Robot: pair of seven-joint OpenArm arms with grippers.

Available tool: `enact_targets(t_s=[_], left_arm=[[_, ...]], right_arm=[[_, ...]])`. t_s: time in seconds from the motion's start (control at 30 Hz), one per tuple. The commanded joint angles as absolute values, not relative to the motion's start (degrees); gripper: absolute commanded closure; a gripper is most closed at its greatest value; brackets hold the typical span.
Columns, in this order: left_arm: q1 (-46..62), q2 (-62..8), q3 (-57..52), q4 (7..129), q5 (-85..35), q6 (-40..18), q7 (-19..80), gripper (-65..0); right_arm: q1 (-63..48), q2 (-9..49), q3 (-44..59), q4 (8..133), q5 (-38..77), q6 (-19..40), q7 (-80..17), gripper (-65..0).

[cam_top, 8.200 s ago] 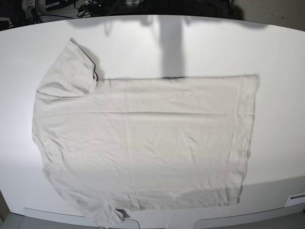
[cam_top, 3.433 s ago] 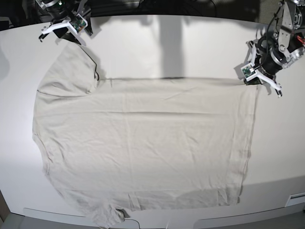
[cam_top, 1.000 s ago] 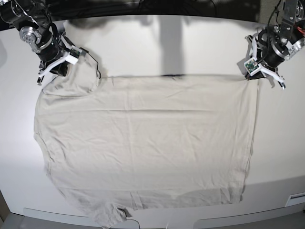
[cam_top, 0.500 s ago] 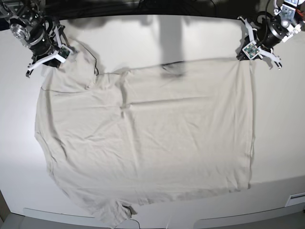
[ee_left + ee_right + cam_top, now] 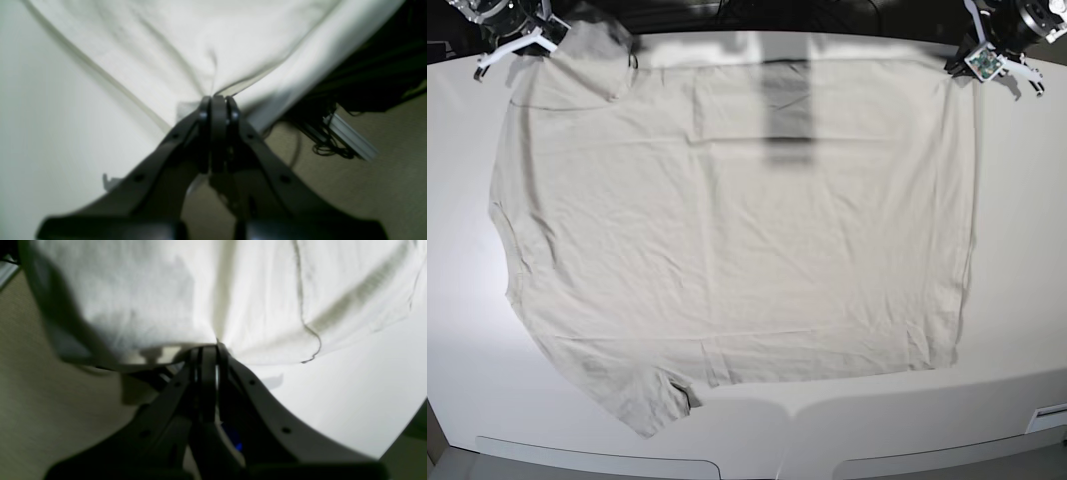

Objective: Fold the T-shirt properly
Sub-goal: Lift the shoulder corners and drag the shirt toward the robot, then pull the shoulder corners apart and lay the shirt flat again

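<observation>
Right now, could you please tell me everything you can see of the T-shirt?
The T-shirt is plain, pale beige, soft and lightly wrinkled, with no print. It lies spread across the white table, one sleeve at the near edge. The left hand is shut on its far hem corner, the right hand on the far sleeve; both pinch the fabric taut at the table's far edge.

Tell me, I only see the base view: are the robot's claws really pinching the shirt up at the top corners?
Observer: Yes. In the left wrist view the left gripper is shut tight on a bunched corner of the T-shirt.
Operator: And the other claw?
Observer: The right gripper is shut on the cloth too, with folds fanning out from the pinch.
Operator: What's under the claws?
Observer: Past the table edge, the left wrist view shows carpet floor and tangled cables.
</observation>
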State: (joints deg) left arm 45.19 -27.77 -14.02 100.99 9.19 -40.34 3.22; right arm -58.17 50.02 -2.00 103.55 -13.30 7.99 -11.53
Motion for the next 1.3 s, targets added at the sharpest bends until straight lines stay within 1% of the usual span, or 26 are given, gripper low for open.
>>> enact_targets(t_s=[0.0, 0.2, 0.33, 0.5, 0.57, 0.67, 0.8, 1.0, 1.2, 1.27], left_arm=[[46.46, -28.58, -14.98, 102.21, 8.47, -40.00, 2.17, 0.0], [50.50, -28.58, -16.32, 104.81, 8.51, -40.00, 2.46, 0.0], [52.27, -28.58, -18.11, 108.71, 8.25, -40.00, 4.56, 0.0], [51.31, -28.58, -23.35, 112.88, 3.95, -40.00, 4.32, 0.0], [49.32, -28.58, -24.08, 112.86, 2.76, -40.00, 4.32, 0.0], [45.91, -28.21, -23.90, 111.96, 2.74, -40.00, 4.54, 0.0], [39.90, -26.35, -23.90, 107.42, 2.98, -40.00, 4.73, 0.0], [30.46, -24.75, -23.90, 99.53, 2.96, -40.00, 4.73, 0.0], [24.56, -24.47, -23.90, 97.08, 3.03, -40.00, 5.34, 0.0], [23.18, -24.47, -23.90, 97.08, 3.42, -40.00, 6.44, 0.0]], right_arm=[[-59.88, 49.98, -0.43, 105.03, -13.34, 7.53, -10.66, 0.0], [-66.48, 45.06, 6.00, 108.36, -16.99, 7.53, -9.37, 0.0], [-67.77, 42.48, 10.48, 110.65, -16.88, 7.55, -7.22, 0.0], [-66.04, 43.00, 13.91, 113.08, -13.21, 7.73, -4.75, 0.0], [-63.55, 43.66, 13.80, 113.08, -12.25, 8.67, -4.47, 0.0], [-58.54, 44.34, 13.41, 112.90, -7.35, 11.88, -4.62, 0.0], [-50.48, 44.29, 10.92, 112.40, -3.79, 12.03, -6.42, 0.0], [-40.03, 44.21, 5.21, 107.96, -3.81, 11.99, -6.57, 0.0], [-30.55, 42.24, 1.50, 100.92, -3.53, 11.99, -6.46, 0.0], [-27.90, 42.22, 0.82, 98.37, -1.67, 12.01, -6.46, 0.0]])
